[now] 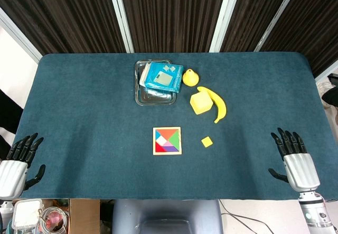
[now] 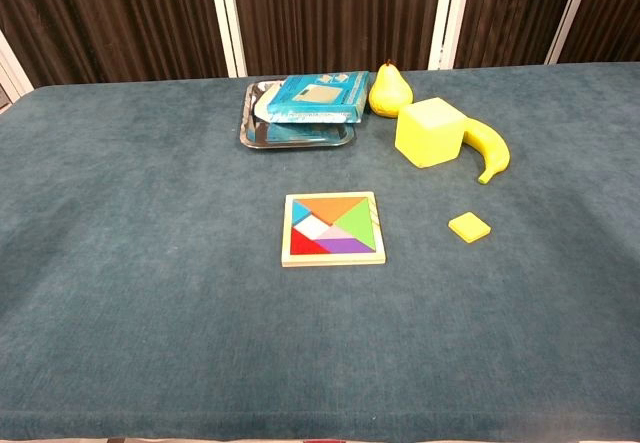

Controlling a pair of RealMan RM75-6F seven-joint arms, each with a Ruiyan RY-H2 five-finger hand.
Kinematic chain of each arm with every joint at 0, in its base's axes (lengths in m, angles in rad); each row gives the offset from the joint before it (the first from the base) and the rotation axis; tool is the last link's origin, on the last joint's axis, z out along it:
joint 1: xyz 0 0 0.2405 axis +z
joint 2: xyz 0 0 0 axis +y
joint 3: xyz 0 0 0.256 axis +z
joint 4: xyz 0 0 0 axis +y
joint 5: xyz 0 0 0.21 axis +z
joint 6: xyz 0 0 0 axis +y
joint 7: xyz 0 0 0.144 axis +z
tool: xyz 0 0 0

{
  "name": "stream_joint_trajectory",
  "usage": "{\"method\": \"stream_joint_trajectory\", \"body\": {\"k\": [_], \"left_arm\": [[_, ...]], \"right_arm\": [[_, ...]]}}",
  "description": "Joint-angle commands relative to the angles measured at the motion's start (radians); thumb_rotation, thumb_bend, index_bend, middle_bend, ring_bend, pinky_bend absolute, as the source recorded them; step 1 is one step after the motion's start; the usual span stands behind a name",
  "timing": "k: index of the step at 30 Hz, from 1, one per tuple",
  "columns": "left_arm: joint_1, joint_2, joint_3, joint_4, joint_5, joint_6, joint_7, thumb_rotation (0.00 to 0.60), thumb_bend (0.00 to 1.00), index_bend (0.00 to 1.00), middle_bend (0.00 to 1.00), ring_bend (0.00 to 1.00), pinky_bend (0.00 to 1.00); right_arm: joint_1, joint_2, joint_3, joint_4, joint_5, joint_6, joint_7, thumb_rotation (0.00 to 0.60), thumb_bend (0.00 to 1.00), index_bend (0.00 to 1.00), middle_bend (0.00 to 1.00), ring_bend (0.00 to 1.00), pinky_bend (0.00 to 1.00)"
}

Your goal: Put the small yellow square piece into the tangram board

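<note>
The small yellow square piece (image 1: pixel 207 142) (image 2: pixel 469 227) lies flat on the blue table, a little right of the tangram board (image 1: pixel 167 141) (image 2: pixel 333 229). The board is a wooden frame filled with coloured pieces, with one pale gap near its middle. My left hand (image 1: pixel 20 157) hovers above the near left edge of the table, fingers spread, holding nothing. My right hand (image 1: pixel 293 155) hovers above the near right edge, fingers apart and empty, well right of the yellow piece. Neither hand shows in the chest view.
Behind the board, a metal tray (image 1: pixel 141 95) (image 2: pixel 256 135) holds a blue packet (image 1: pixel 162 77) (image 2: pixel 318 97). A yellow pear (image 1: pixel 190 77) (image 2: pixel 389 89), a yellow cube (image 1: pixel 201 102) (image 2: pixel 431 131) and a banana (image 1: pixel 218 105) (image 2: pixel 488 149) lie to its right.
</note>
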Motion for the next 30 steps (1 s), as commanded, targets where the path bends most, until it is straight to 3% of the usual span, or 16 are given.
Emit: {"method": "stream_joint_trajectory", "body": {"k": [1,10,14,17,19,23,26,30], "left_arm": [[0.002,-0.001,0.003,-0.005,0.004,0.004,0.009,0.6,0.42,0.0,0.0,0.0,0.12],[0.0,0.007,0.021,-0.011,0.043,0.015,-0.027,0.6,0.42,0.0,0.0,0.0,0.12],[-0.008,0.012,0.026,-0.01,0.041,-0.007,-0.036,0.6,0.42,0.0,0.0,0.0,0.12],[-0.015,0.015,0.027,-0.013,0.026,-0.033,-0.03,0.6,0.42,0.0,0.0,0.0,0.12],[-0.017,0.017,0.027,-0.017,0.016,-0.044,-0.022,0.6,0.42,0.0,0.0,0.0,0.12],[-0.016,0.018,0.028,-0.022,0.015,-0.045,-0.017,0.6,0.42,0.0,0.0,0.0,0.12],[-0.013,0.026,0.025,-0.024,0.012,-0.034,-0.026,0.6,0.42,0.0,0.0,0.0,0.12],[-0.009,0.038,0.025,-0.017,0.008,-0.027,-0.054,0.6,0.42,0.0,0.0,0.0,0.12]], "right_arm": [[0.001,0.003,-0.001,-0.002,0.0,-0.003,0.003,0.6,0.12,0.0,0.0,0.0,0.0],[0.025,-0.015,-0.014,0.026,-0.036,-0.031,0.003,0.6,0.12,0.0,0.0,0.0,0.0],[0.112,-0.016,-0.004,0.011,-0.078,-0.134,-0.032,0.6,0.12,0.0,0.0,0.0,0.0],[0.221,-0.025,0.019,-0.004,-0.099,-0.27,-0.085,0.6,0.12,0.01,0.0,0.0,0.0],[0.288,-0.039,0.033,-0.01,-0.1,-0.362,-0.116,0.6,0.12,0.07,0.0,0.0,0.0],[0.341,-0.056,0.044,-0.014,-0.094,-0.435,-0.143,0.6,0.12,0.2,0.0,0.0,0.0],[0.432,-0.117,0.061,0.006,-0.103,-0.549,-0.28,0.6,0.15,0.32,0.0,0.0,0.0],[0.476,-0.189,0.092,0.061,-0.012,-0.625,-0.409,0.6,0.23,0.4,0.0,0.0,0.0]]}}
